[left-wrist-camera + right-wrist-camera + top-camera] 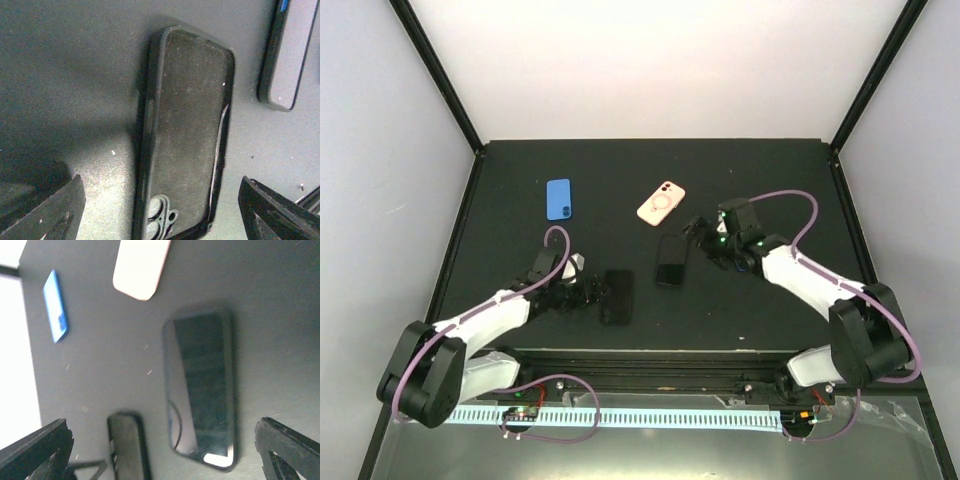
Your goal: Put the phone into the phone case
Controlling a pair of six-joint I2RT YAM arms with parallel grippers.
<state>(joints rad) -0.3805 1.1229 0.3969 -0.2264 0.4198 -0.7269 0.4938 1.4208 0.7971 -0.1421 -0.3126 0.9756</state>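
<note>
My left gripper [160,192] has its jaws spread wide and holds nothing. Its two dark, wedge-shaped fingers [55,210] sit at the bottom corners of the wrist view. Between them lies a black case [187,130], open side up. It has a matte, faintly fuzzy lining flecked with pale dust, a raised rounded rim, and a camera cutout with round holes at the near end.

My right gripper [162,440] is also spread and empty. The phone [202,385] lies flat just ahead of it, a black rounded rectangle with a glossy screen that throws back glare at its near corner.

Beyond the phone, a little further up the table and apart from it, lies the pink phone case [661,204]. It is pale and smooth, lying back up at a slant, with a white ring in the middle and a cutout at one far corner. Neither gripper touches it.

Well off to the left, alone, lies a blue slab [558,199], phone-sized and matte. I cannot tell whether it is a case or a handset.

By my count there are five flat phone-shaped pieces: one pink case, one black case, one black phone, one blue piece and one dark, blue-edged phone mostly hidden under my right arm. None of them touches another. All of them rest on the table [770,180], which is a dull black sheet.
</note>
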